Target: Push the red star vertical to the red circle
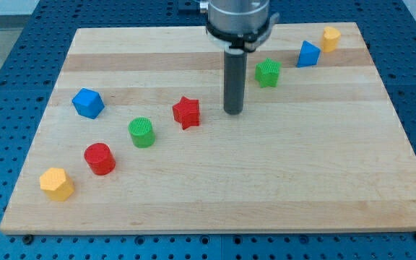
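Rod-ended and without any jaws to open or close, the arm held nothing; my tip (233, 112) stood on the wooden board (302, 180) just to the view's right of the red star (186, 112), near it but with a sliver of bare wood between them. Taking the red star as the landmark: the green cylinder (141, 132) lay toward the view's lower left of it, and the red circle (100, 159), a short red cylinder, lay farther along that same diagonal, well apart from the star. Beyond the red circle, lower and farther left still, sat the yellow block (56, 183), apparently hexagonal. A blue block (88, 103), roughly cube-like, lay well to the star's left at about the same height in the view. Up and to the right of the star, past my tip, stood a green star (267, 73), then a blue triangular block (308, 54), then a small yellow block (330, 38) near the board's top right corner.
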Available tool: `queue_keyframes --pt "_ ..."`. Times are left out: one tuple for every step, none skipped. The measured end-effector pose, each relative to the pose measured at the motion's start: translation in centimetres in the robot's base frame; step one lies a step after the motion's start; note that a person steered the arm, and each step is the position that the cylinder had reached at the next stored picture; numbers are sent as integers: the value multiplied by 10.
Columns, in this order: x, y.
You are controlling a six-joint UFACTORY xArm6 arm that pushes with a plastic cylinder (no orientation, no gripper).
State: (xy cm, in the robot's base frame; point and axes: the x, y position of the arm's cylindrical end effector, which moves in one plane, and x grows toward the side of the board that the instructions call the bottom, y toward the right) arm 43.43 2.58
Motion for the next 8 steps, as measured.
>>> queue_keyframes --pt "16 -10" --pt "16 -43" --pt "15 -67" --pt "8 -90" --pt "0 -113" --pt "-11 -133" --pt "-30 -152" --pt "-47 -175"
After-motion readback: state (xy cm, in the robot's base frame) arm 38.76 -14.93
